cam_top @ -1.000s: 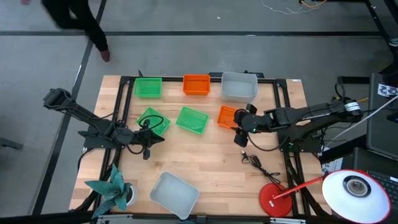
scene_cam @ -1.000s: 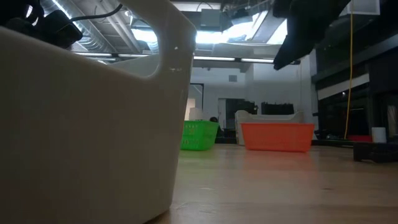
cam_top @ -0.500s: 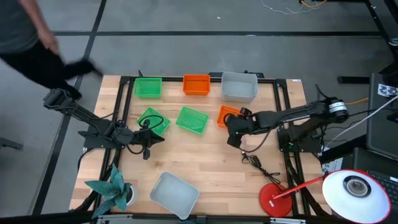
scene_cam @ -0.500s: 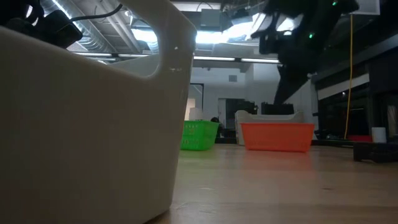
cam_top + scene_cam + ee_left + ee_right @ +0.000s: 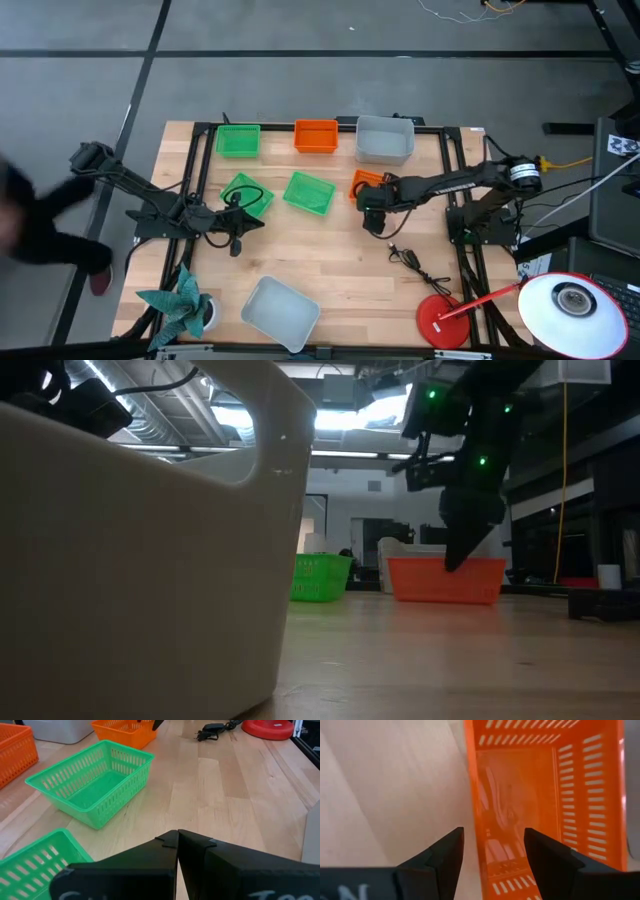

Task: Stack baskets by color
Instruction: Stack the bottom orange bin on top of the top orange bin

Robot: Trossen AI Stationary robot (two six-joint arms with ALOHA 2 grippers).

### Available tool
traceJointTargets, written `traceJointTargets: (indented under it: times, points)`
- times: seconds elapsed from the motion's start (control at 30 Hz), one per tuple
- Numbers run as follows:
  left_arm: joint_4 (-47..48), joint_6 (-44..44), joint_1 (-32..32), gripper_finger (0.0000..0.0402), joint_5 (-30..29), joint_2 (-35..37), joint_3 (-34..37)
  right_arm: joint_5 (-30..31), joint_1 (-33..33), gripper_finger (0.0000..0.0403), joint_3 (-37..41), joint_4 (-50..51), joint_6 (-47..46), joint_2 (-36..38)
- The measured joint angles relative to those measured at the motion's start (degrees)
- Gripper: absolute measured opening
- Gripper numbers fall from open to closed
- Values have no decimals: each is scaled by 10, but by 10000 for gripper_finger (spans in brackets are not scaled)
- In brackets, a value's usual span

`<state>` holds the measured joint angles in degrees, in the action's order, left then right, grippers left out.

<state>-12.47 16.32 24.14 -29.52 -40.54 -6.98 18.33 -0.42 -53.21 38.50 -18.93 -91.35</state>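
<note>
Right hand (image 5: 492,855) half open, straddling the near long wall of the loose orange basket (image 5: 545,795): one finger outside over bare counter (image 5: 330,260), the other inside. Nothing pinched yet. Low view puts the fingertips at rim height.

Just beyond that basket, in the back row: the grey basket (image 5: 385,140), the orange back-row basket (image 5: 316,136) beside it, and the green back-row basket (image 5: 238,140) farthest over. Can't tell from above how many are nested in each.

Well off to the right hand's side: the loose green basket (image 5: 309,192), then another green basket (image 5: 248,195) beside the left hand (image 5: 177,842), which is pressed together, empty and parked well above the counter. A loose grey basket (image 5: 281,310) sits at the front edge.

Progress, my read: early. At least four baskets are unstacked, and this orange one is only at the grasp step.

Room: open wood between the orange basket and its back-row partner. The grey basket crowds the far side; a black cable (image 5: 418,265) lies on the near side. The counter's far edge runs tight behind the row.
</note>
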Motion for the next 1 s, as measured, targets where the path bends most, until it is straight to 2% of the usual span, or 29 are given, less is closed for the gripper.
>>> traceJointTargets:
  times: [0.37, 0.5, 0.63, 0.67, 0.8, 1.0]
  points:
    - [0, 0, 0, 0, 0, 0, 0, 0, -18, 198, 0, -30, -7, -48]
    - [0, 0, 0, 0, 0, 0, 0, -16, -18, 144, 0, -36, -20, -52]
    - [0, 0, 0, 0, 0, 0, 0, -44, -15, 35, -1, -49, -33, -47]
    - [0, 0, 0, 0, 0, 0, 0, -47, -12, 19, -5, -48, -32, -46]
    - [0, 0, 0, 0, 0, 0, 0, -23, 6, 6, -41, -36, -21, -45]
    - [0, 0, 0, 0, 0, 0, 0, 44, 19, 2, -123, -31, 76, -45]
